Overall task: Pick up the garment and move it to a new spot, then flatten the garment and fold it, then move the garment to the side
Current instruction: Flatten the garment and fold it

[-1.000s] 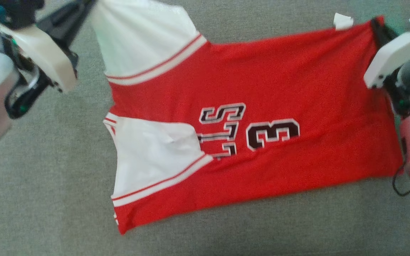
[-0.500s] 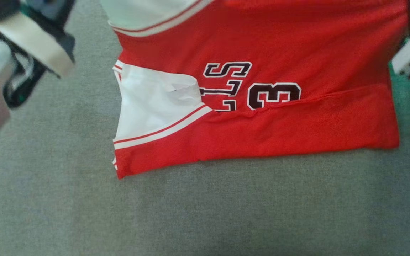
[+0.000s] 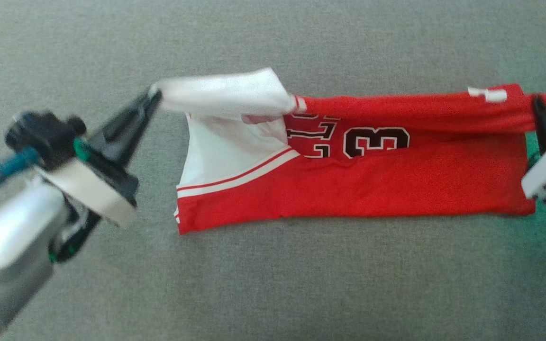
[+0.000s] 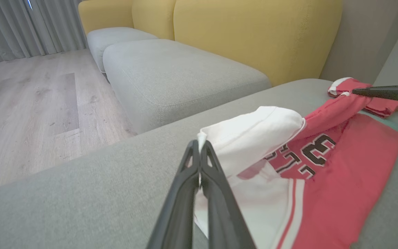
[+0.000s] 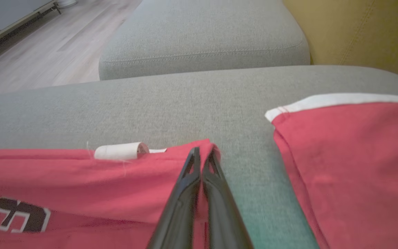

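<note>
A red jersey (image 3: 396, 180) with white short sleeves and a black number lies on the grey cushion (image 3: 301, 284), its far edge lifted and drawn forward over the lettering. My left gripper (image 3: 155, 94) is shut on the white sleeve, and the left wrist view shows the cloth pinched at the left gripper's tips (image 4: 199, 141). At the right, my right gripper (image 3: 537, 102) is shut on the red hem corner, beside a small white tag (image 3: 488, 94). In the right wrist view the right gripper's tips (image 5: 204, 150) pinch the red edge of the jersey (image 5: 81, 173).
A second red garment (image 5: 351, 155) with white trim lies just right of the held corner. Beyond the cushion are a yellow sofa back (image 4: 254, 34), a grey seat section (image 4: 178, 72) and a wood floor (image 4: 29, 97).
The head camera has shifted. Both grippers have carried the jersey's far edge toward the near edge, so the top half now hangs over the number and the jersey forms a narrower band.
</note>
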